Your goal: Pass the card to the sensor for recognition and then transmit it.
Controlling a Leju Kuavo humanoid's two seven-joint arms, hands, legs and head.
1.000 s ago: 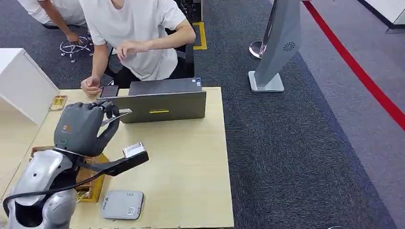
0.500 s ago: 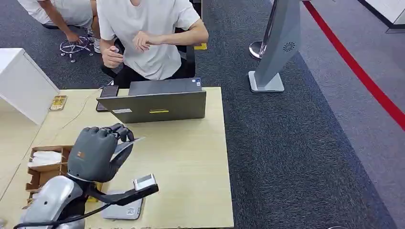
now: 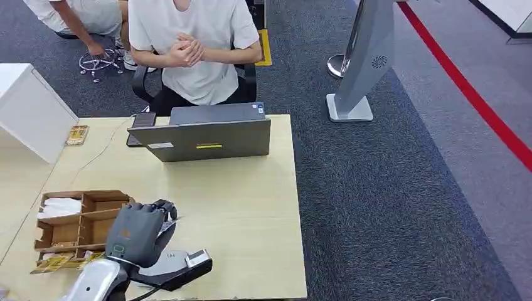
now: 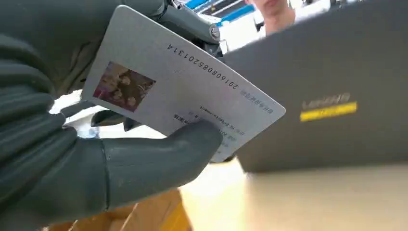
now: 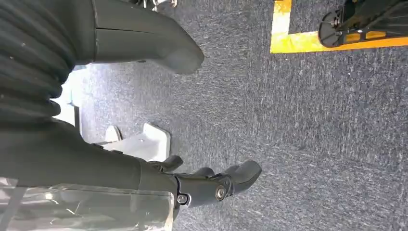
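Observation:
My left hand [image 3: 139, 233] pinches a pale grey card [image 3: 168, 224] between thumb and fingers, low over the near left part of the wooden table [image 3: 251, 207]. In the left wrist view the card [image 4: 178, 91] shows a small photo and a printed number, and the thumb [image 4: 192, 139] presses on its face. A flat grey card sensor [image 3: 170, 257] lies on the table just under and in front of that hand, partly hidden by it. My right hand [image 5: 144, 110] hangs over dark carpet with thumb and fingers apart, holding nothing.
A grey laptop [image 3: 213, 135] stands open at the table's far edge, its back toward me. A person in a white shirt [image 3: 188, 50] sits behind it with hands clasped. A wooden compartment box [image 3: 81, 216] sits to my left, with a dark phone [image 3: 143, 120] beyond it.
My left hand has come back from near the laptop toward me and lower, carrying the card to just over the sensor. The person drew both hands back and clasped them.

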